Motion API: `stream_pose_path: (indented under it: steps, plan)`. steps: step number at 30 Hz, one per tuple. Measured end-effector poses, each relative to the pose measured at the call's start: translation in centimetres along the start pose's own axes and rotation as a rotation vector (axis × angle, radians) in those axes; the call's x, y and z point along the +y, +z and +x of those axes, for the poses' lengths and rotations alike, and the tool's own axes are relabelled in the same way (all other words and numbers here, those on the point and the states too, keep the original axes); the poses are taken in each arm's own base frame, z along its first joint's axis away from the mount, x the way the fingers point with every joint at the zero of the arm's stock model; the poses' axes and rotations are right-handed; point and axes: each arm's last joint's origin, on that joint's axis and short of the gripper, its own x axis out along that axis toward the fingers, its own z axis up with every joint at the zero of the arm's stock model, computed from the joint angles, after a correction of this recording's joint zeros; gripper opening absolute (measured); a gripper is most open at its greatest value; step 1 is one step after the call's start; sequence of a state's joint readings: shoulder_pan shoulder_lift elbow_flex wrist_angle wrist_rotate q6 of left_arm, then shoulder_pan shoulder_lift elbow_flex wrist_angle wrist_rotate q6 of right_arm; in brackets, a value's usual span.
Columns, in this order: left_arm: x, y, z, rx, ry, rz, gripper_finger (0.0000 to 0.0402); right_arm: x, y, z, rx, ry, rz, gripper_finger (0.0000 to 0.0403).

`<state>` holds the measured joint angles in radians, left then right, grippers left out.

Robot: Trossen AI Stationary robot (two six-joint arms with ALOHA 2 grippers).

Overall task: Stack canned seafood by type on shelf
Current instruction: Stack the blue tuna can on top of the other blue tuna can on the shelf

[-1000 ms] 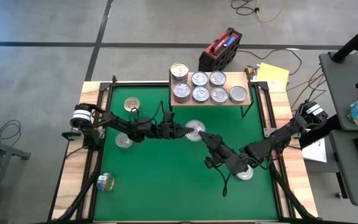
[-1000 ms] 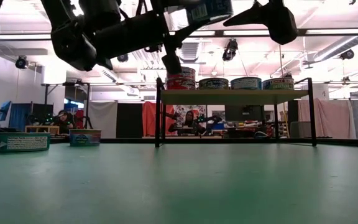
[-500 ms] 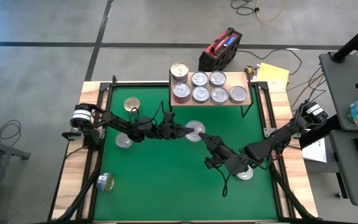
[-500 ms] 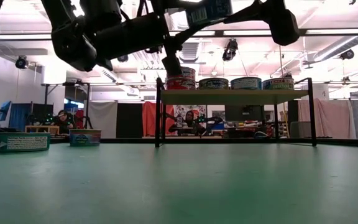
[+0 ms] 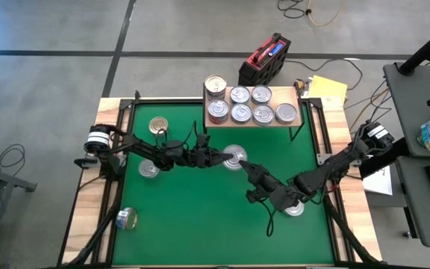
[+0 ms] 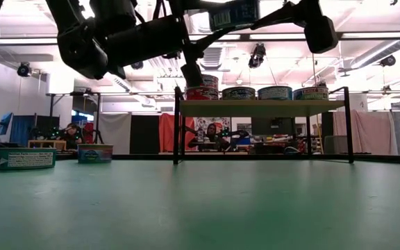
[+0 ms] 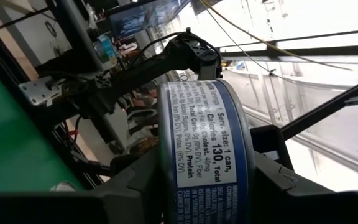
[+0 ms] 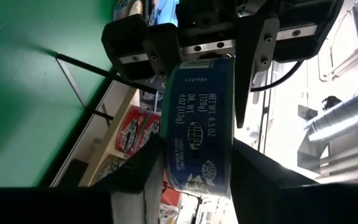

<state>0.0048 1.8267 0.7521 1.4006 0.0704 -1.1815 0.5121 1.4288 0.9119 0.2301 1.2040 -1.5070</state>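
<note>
A blue-labelled can point(image 5: 235, 155) of the canned seafood hangs in the air above the middle of the green mat, lid up. My left gripper point(image 5: 225, 157) reaches it from the left and my right gripper point(image 5: 246, 166) from the near right; both are shut on it. The can's label faces each wrist camera point(image 7: 204, 149) point(image 8: 197, 137). The shelf point(image 5: 293, 124) stands at the mat's far edge with several cans on its board, one stacked pair point(image 5: 215, 85) at its left end. In the low view the held can point(image 6: 235, 12) is higher than the shelf board point(image 6: 259, 108). My left gripper pinches the can between its two fingers, one on each flat end, at the rim point(image 7: 166, 186) nearest it. The fingers come about level from the table's left. The can is lifted clear, its lid up. My right gripper pinches the same can by its two flat ends, at the opposite rim point(image 8: 170, 168). Its fingers come about level, slanting in from the table's near right. My left gripper's fingers point(image 8: 157, 50) show on the can's far part.
Loose cans lie on the mat: two at the left point(image 5: 158, 125) point(image 5: 148, 169), one on its side near the front left corner point(image 5: 126, 219), one under my right arm point(image 5: 294, 208). A red-and-black case point(image 5: 264, 58) sits beyond the shelf.
My right gripper's fingers have closed in on the can that my left gripper holds up. The can and both arms have stayed where they were.
</note>
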Motion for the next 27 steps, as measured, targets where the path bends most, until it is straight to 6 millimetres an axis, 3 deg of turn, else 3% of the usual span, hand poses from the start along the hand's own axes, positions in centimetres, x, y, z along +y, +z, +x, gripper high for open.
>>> stream_pose_path:
  steps: [8,15,19,27]
  plan:
    - [-0.1,0.0,0.0,-0.001,-0.012,0.025,0.0205,-0.2,-0.1,0.0,0.024,-0.010,0.036,0.0130]
    - [-0.3,0.0,0.0,0.010,-0.033,0.147,0.0251,-1.1,-0.9,-0.3,0.052,-0.028,0.117,0.0130]
    - [-0.5,0.1,0.0,0.026,-0.064,0.229,0.0253,-2.4,-2.3,-0.9,0.048,-0.049,0.207,0.0130]
    - [-1.0,-0.4,-0.1,0.054,-0.118,0.465,0.0244,-5.7,-7.1,-1.8,0.050,-0.109,0.480,0.0130]
